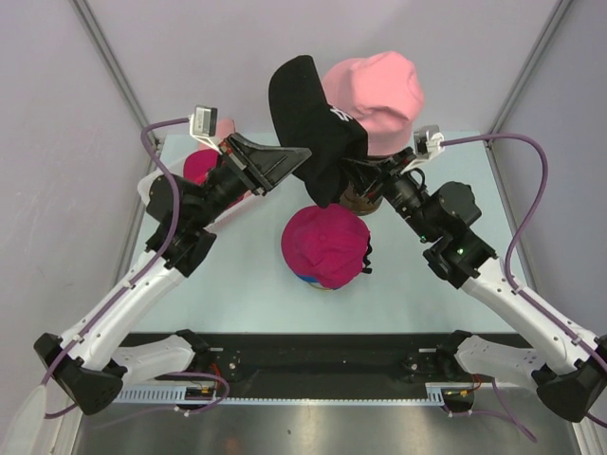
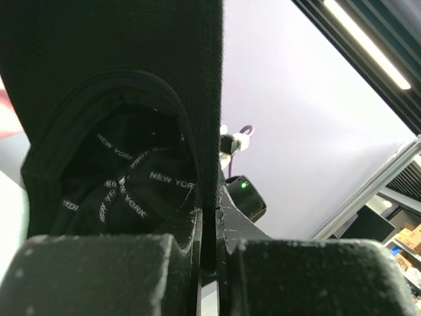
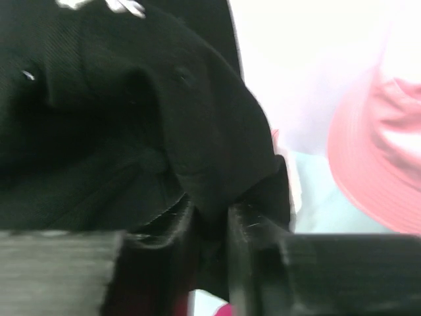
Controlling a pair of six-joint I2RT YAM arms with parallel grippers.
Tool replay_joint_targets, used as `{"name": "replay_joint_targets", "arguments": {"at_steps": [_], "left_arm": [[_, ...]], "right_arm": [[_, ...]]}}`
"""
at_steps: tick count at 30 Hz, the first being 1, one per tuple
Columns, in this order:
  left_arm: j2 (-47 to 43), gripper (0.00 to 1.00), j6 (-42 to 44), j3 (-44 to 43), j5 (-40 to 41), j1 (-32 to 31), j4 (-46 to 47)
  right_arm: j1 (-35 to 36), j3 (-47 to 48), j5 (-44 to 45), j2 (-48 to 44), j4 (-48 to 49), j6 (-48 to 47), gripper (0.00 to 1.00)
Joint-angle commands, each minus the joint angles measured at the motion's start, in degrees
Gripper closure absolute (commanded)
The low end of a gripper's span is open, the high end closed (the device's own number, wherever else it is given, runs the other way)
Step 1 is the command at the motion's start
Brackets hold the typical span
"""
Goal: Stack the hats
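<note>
"So, what was on the left?"
"A magenta hat (image 1: 199,163) sat half hidden behind the left arm (image 1: 161,256); the left end effector (image 1: 296,159) was clenched on the edge of a black New York cap (image 1: 308,109)."
"And in the middle?"
"That cap hung raised above the worktop (image 1: 237,284); a magenta cap (image 1: 327,245) lay on it at the centre."
"The right?"
"The right end effector (image 1: 358,172) pinched the cap's other side, and a salmon-pink bucket hat (image 1: 375,90) stood behind."
</note>
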State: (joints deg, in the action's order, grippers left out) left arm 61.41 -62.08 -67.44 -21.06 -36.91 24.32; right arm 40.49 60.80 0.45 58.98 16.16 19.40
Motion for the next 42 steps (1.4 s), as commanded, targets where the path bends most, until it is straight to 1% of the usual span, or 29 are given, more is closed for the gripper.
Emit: {"name": "replay_joint_targets", "arguments": {"at_steps": [1,2,3,4,5,6,7,8,9,10,13,17,21,22,24,26,29,32,34,39,42], "left_arm": [[-2.08,1.00,-0.50,1.16,0.05,-0.54,1.27],[-2.43,0.97,-0.15,1.61,0.58,-0.54,0.83],[-3.30,0.84,0.90,1.78,0.93,-0.54,0.21],[-3.66,0.72,1.70,2.13,1.19,-0.36,-1.80],[-4.18,0.43,2.57,2.14,2.07,-0.19,-3.21],[-4.80,0.29,4.50,2.22,2.68,-0.01,-4.70],[-6.20,0.18,5.39,2.40,3.13,0.51,-7.94],[-6.99,0.05,6.18,2.57,4.17,0.78,-9.36],[-7.79,0.01,7.49,2.92,4.36,1.22,-11.46],[-9.45,0.00,7.77,4.06,4.45,2.61,-12.35],[-11.30,0.00,7.94,7.48,2.61,6.39,-14.29],[-10.62,0.00,8.30,11.53,-2.39,9.48,-15.70],[-8.06,0.01,7.42,14.70,-8.80,9.92,-12.73],[-7.62,0.03,7.07,14.88,-9.69,9.84,-12.11],[-6.74,0.06,6.36,15.14,-12.06,9.84,-10.79],[-6.65,0.06,6.36,15.15,-13.48,9.84,-10.95],[-7.70,0.04,8.64,14.36,-13.22,10.01,-17.69],[-8.76,0.04,8.48,13.91,-13.74,11.33,-22.45],[-9.20,0.04,7.42,14.35,-14.88,12.29,-23.17],[-8.94,0.04,0.31,17.86,-19.63,12.56,-18.26],[-8.76,0.08,-1.11,18.13,-21.30,12.47,-16.85]], "right_arm": [[-0.24,4.15,-3.52,0.52,0.81,-1.38,0.86],[-0.24,4.77,-3.79,0.35,-0.94,-1.99,0.92],[-0.15,5.21,-4.40,0.00,-2.09,-2.43,1.00],[-0.32,5.82,-4.58,-0.18,-3.49,-2.87,1.00],[-0.41,6.52,-5.97,-0.97,-6.73,-3.92,1.00],[-0.32,8.10,-6.51,-1.32,-8.67,-4.36,1.00],[-0.32,8.89,-7.12,-1.67,-12.52,-4.89,1.00],[-0.41,9.60,-8.87,-2.37,-14.39,-5.42,1.00],[-0.50,11.26,-9.67,-2.81,-15.88,-5.60,1.00],[-0.50,11.97,-10.37,-3.08,-20.42,-5.60,1.00],[-0.50,14.35,-13.19,-3.61,-26.68,-5.51,1.00],[-0.50,14.00,-16.61,-3.26,-30.75,-4.11,1.00],[-0.41,13.39,-18.38,-2.73,-31.54,-2.35,1.00],[-0.41,13.04,-18.38,-2.64,-31.63,-2.26,1.00],[-0.41,12.77,-17.77,-2.56,-31.63,-2.00,1.00],[-0.32,12.25,-15.84,-2.73,-31.02,-1.73,1.00],[-0.32,12.33,-13.55,-2.99,-30.49,-2.61,1.00],[-0.41,12.77,-12.14,-3.08,-31.01,-4.45,1.00],[-0.41,13.03,-12.14,-3.00,-31.37,-5.07,1.00],[-0.41,13.30,-13.19,-1.85,-30.49,-5.16,1.00],[-0.32,13.38,-13.98,-1.15,-29.79,-5.07,1.00]]}}
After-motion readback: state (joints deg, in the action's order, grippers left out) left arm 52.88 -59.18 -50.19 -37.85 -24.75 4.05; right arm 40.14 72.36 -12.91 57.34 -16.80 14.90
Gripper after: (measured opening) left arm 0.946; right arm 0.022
